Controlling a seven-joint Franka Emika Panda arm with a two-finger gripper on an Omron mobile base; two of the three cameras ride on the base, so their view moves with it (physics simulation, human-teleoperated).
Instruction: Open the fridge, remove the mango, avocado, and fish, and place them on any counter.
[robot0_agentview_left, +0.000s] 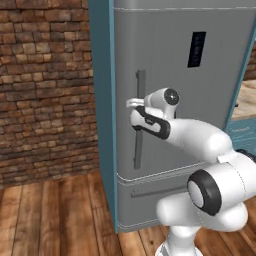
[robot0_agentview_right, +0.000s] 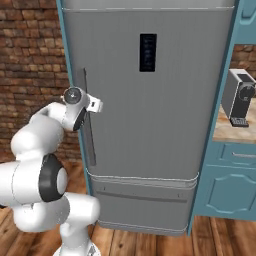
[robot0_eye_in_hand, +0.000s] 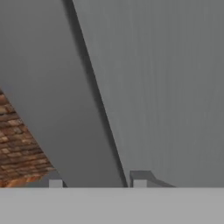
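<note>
A brick wall (robot0_agentview_left: 45, 90) is seen to the left of the fridge (robot0_agentview_right: 150, 125), with wooden floorboards (robot0_agentview_left: 55, 215) laid below it. To the fridge's right, teal cabinets (robot0_agentview_right: 225, 185) are topped by a beige counter (robot0_agentview_right: 231, 131), on which a grey coffee machine (robot0_agentview_right: 239, 97) is stood (its dark front is turned toward the room). A dark display panel (robot0_agentview_right: 148, 52) is set high on the fridge door, and a lower drawer front (robot0_agentview_right: 145, 200) is closed beneath it. The door itself is shut, so the fridge's contents are hidden behind it. Nothing is placed between the arm and the door.

The long vertical handle (robot0_agentview_left: 139, 120) is mounted near the door's left edge. The white arm is raised from the base, bent at the elbow and reached forward at about mid-height of the handle, the wrist being turned toward the door. In the left base view the gripper (robot0_agentview_left: 136, 103) is pressed against the bar. In the hand view the handle is shown as a broad grey band crossing diagonally between the two fingertips (robot0_eye_in_hand: 139, 179), which are set on either side of it; the gripper is thus held open around the handle. A strip of the brick wall is glimpsed at that view's lower left.
</note>
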